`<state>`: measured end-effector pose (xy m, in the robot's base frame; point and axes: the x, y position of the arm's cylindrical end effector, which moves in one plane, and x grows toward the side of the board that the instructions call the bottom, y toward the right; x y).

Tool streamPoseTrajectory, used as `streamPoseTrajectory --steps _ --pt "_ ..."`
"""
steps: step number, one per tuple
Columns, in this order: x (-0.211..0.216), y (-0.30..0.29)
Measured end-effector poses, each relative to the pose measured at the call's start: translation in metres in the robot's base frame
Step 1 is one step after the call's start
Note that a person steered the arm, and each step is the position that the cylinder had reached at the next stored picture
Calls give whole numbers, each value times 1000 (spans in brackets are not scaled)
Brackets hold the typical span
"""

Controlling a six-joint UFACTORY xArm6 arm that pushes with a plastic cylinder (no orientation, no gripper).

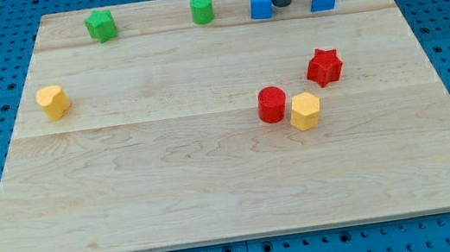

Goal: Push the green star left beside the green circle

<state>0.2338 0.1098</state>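
Camera view: on the wood board, far edge, my tip (bare rod, no jaws to open/shut) sits btwn two blue blocks, touching the left one, w/ green circle left of it and green star further left, shapes approx.

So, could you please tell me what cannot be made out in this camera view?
- The rod's upper part: cut off by the view's top edge.
- Blue block beside my tip: the rod covers its right edge, so contact is unclear.
- Which green block, or, is the star: too small to tell.
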Motion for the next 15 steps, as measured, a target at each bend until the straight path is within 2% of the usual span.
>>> streamPoseTrajectory --steps 1,2,3,4,5,6,7,8,9,10,12,14,15 --pt "12 20" --pt "70 -4" --pt "96 -118" --pt "90 -246" --pt "65 -344" --pt "23 -373" --pt "-5 -329" --pt "-10 -272" --pt "4 -298" --pt "42 -297" --pt "3 -250" --pt "34 -274" --pt "34 -275"
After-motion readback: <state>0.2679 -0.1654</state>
